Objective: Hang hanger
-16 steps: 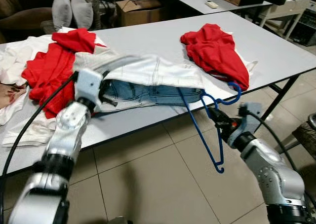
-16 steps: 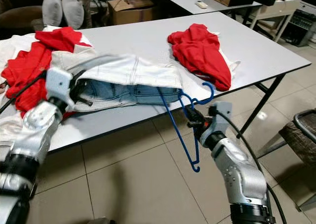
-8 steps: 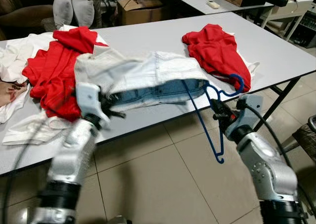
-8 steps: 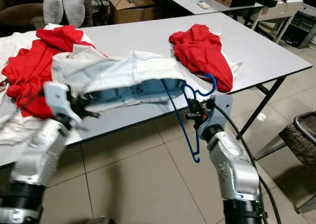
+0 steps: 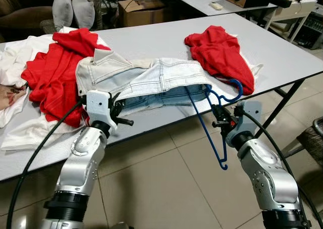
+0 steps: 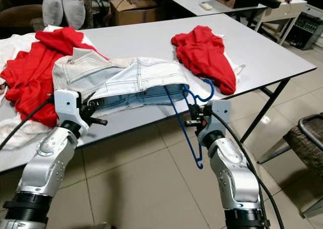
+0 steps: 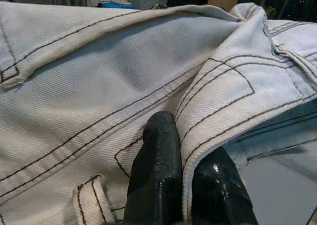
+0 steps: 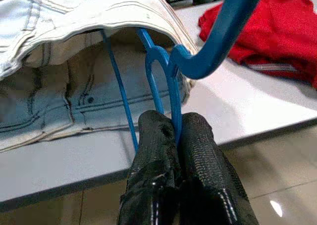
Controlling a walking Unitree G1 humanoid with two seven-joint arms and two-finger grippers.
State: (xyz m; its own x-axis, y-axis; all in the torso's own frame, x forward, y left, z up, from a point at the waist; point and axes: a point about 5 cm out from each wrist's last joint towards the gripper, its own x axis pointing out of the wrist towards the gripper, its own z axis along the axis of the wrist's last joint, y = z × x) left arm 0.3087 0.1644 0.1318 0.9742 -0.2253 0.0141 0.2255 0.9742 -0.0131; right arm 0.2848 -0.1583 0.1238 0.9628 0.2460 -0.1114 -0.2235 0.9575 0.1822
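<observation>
The right gripper (image 8: 176,136) is clamped tight on the blue hanger (image 5: 214,125), its two black fingers (image 8: 153,150) pressed against the thin neck just below the hook. It hangs off the front edge of the grey table (image 5: 151,42). The hanger's long axis runs steeply downward: the hook curls up at table level beside the jeans (image 5: 151,80), one arm slips under the jeans' waistband, and the other end points down toward the tiled floor (image 5: 161,188). The left gripper (image 7: 181,185) is pinched shut on the jeans' pale denim edge, at the front of the table. There is one hanger and one pair of jeans. Two heaps of red cloth lie on the table, a big one (image 5: 53,72) left of the jeans and a smaller one (image 5: 219,52) right of them.
</observation>
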